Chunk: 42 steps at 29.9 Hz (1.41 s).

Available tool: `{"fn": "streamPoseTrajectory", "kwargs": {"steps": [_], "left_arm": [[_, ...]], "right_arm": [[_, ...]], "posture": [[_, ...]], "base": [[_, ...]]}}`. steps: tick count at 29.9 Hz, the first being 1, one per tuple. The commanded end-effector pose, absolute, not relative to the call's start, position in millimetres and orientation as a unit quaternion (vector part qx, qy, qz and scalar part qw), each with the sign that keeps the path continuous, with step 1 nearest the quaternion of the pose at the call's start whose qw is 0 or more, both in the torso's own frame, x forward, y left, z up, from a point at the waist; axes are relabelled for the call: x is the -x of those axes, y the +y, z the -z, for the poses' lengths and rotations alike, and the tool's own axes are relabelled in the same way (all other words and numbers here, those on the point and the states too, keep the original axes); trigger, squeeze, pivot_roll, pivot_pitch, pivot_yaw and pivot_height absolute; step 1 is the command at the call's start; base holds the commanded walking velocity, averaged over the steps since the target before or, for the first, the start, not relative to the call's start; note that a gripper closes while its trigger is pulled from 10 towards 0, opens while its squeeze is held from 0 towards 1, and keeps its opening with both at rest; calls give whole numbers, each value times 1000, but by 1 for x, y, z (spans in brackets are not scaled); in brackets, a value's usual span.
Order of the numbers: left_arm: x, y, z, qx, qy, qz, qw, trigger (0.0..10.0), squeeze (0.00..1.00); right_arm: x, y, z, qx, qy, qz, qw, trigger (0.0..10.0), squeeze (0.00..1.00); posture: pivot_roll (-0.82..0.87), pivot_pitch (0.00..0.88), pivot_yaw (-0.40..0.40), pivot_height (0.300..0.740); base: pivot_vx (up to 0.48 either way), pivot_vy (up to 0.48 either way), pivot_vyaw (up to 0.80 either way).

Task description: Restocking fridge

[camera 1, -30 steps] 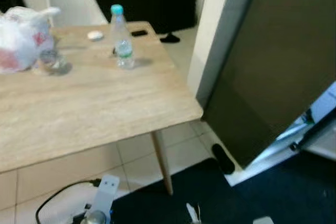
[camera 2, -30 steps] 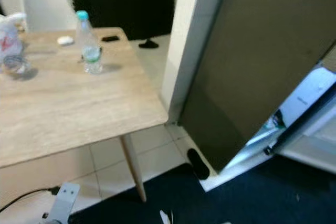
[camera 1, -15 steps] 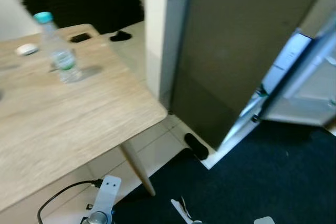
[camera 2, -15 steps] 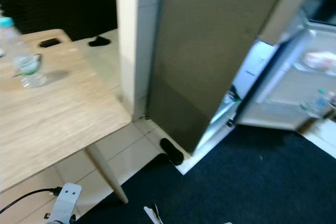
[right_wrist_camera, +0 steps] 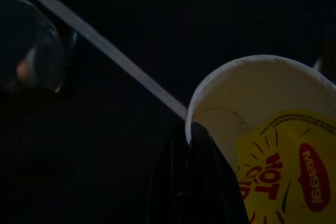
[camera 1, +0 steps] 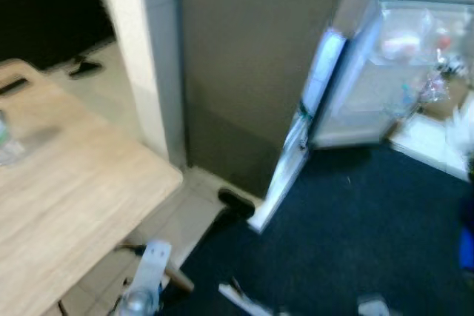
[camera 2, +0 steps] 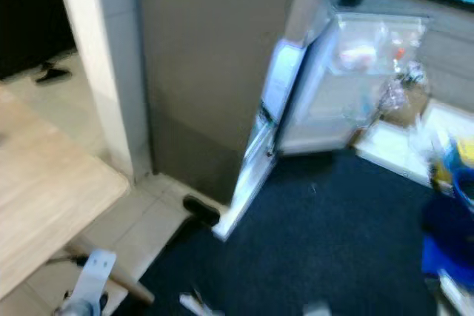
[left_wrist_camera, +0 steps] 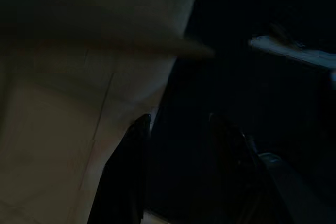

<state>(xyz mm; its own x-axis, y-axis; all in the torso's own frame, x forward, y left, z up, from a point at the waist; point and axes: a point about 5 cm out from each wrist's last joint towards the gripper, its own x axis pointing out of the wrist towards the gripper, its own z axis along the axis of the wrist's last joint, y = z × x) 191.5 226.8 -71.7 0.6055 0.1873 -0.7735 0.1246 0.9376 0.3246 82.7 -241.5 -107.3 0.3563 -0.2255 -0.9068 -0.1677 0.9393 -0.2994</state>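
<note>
fridge (camera 1: 252, 72): tall dark side panel faces the camera, blurred; stands just beside a pale wall corner (camera 1: 141, 57).
fridge door (camera 2: 278, 120): swung open, white inner edge toward the camera; door shelves (camera 2: 370, 57) hold bags and small items too blurred to name.
table (camera 1: 67, 205): light wood, corner at the robot's left, over pale tiled floor (camera 1: 178, 220).
carpet (camera 1: 355, 234): dark blue, before the open fridge.
cup (right_wrist_camera: 273, 129): white noodle cup with a yellow "Maggi Hot" label, held at its rim in the right wrist view, over a dark background.
right gripper (right_wrist_camera: 197, 182): two black fingers seen, one on each side of the cup's rim, clamped on it.
left gripper (left_wrist_camera: 184, 171): two black fingers set narrowly apart, holding nothing, over tile edge and dark carpet; very dim.
</note>
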Motion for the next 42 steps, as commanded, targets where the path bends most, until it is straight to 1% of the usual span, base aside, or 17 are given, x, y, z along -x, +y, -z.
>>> {"fn": "streamPoseTrajectory", "kwargs": {"steps": [1, 10, 42], "left_arm": [[-185, 227, 75, -182, 455, -11, 872, 10000, 12], [-175, 230, 80, -199, 467, -2, 862, 10000, 8], [-182, 222, 78, -190, 455, 1, 870, 10000, 8]], "right_arm": [[-81, -244, 107, 174, 567, 23, 805, 10000, 0], [-78, -243, 108, 172, 571, 24, 803, 10000, 0], [-79, -244, 108, 172, 571, 25, 802, 10000, 0]], "posture": [[-35, 4, -59, 740], [-35, 5, -56, 740], [-28, 8, -64, 740]], "base": [[0, 0, -769], [0, 0, -769], [0, 0, -769]]}}
